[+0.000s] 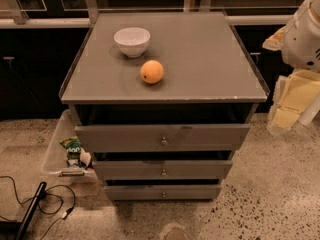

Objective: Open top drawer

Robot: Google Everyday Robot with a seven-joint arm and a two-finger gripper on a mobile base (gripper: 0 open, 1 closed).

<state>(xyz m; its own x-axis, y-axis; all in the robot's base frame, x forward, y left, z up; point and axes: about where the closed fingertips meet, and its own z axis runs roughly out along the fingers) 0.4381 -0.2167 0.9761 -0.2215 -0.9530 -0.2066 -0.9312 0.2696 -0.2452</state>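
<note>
Status: top drawer (162,136) sits centre frame, just under the bench (200,59) top, its front slightly proud of the carcass. Expect a stiff, fairly heavy wooden box that slides straight. Take hold at the small brass knob (163,141), which is probably slippery, and pull level. Gripper (306,34) hangs at upper right edge, well apart; you cannot tell its opening or hold.

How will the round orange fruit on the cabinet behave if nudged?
Probably rolls easily: the round orange fruit sits loose on the smooth grey cabinet top. Raised side rims might stop it. The gripper is off at the right edge.
</note>
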